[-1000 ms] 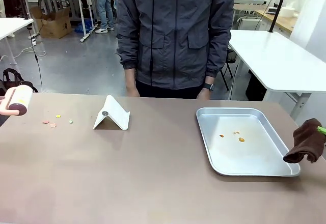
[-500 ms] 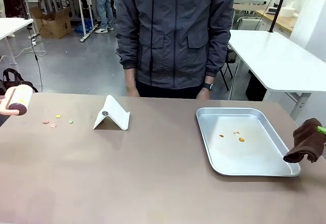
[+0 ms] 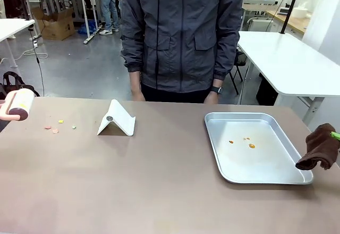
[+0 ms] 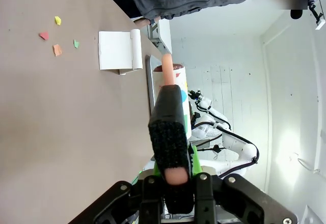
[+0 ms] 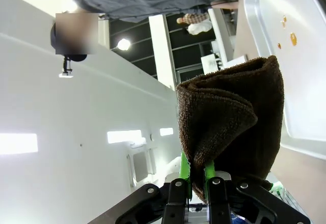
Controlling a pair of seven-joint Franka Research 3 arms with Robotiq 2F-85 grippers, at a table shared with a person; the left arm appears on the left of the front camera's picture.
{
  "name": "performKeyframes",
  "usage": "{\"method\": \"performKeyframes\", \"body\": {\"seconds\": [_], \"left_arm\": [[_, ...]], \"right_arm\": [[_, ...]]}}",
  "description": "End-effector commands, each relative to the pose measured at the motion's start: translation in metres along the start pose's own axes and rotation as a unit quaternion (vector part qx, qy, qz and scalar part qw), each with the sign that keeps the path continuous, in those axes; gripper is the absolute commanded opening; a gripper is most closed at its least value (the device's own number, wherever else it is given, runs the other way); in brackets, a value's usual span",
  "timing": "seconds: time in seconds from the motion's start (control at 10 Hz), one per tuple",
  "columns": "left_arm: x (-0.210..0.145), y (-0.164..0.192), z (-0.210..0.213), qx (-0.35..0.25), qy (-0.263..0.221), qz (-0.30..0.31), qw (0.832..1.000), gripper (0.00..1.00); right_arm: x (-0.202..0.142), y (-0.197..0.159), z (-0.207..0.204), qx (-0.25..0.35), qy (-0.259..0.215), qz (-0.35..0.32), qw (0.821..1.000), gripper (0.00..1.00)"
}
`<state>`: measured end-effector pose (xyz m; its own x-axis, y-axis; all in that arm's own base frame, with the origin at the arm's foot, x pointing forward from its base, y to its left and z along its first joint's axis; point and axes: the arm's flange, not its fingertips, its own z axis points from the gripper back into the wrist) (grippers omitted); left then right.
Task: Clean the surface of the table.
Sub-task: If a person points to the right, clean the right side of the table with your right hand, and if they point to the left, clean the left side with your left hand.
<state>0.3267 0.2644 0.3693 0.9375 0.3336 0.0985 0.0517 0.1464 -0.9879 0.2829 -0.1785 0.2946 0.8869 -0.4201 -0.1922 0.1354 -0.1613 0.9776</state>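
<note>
Crumbs (image 3: 55, 130) lie unwiped on the table (image 3: 159, 191) near my left pincer (image 4: 172, 132), clamped on a roller (image 3: 20, 105); my right pincer (image 5: 196, 172) clamps a cloth (image 3: 319, 148).

Pink roller (image 3: 20, 106) (handle off-frame)

The left end effector (image 4: 171, 107) is seen shut on a pink roller handle (image 4: 167, 68), its green fingers (image 4: 170, 142) closed around it. The right end effector (image 5: 196, 170) is seen clamped on a brown cloth (image 5: 229, 117), green pads (image 5: 183, 169) nearly touching.
</note>
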Motion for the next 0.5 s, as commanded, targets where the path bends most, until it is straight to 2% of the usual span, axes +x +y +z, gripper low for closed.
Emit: {"method": "performKeyframes", "body": {"seconds": [0.0, 0.4], "left_arm": [[-0.0051, -0.0036, -0.0024, -0.001, -0.001, -0.003, 1.000, 0.00], [-0.0051, -0.0036, -0.0024, -0.001, -0.001, -0.003, 1.000, 0.00]], "right_arm": [[-0.0006, 0.0078, -0.0020, -0.006, 0.000, -0.009, 1.000, 0.00], [-0.0006, 0.0078, -0.0020, -0.006, 0.000, -0.009, 1.000, 0.00]]}}
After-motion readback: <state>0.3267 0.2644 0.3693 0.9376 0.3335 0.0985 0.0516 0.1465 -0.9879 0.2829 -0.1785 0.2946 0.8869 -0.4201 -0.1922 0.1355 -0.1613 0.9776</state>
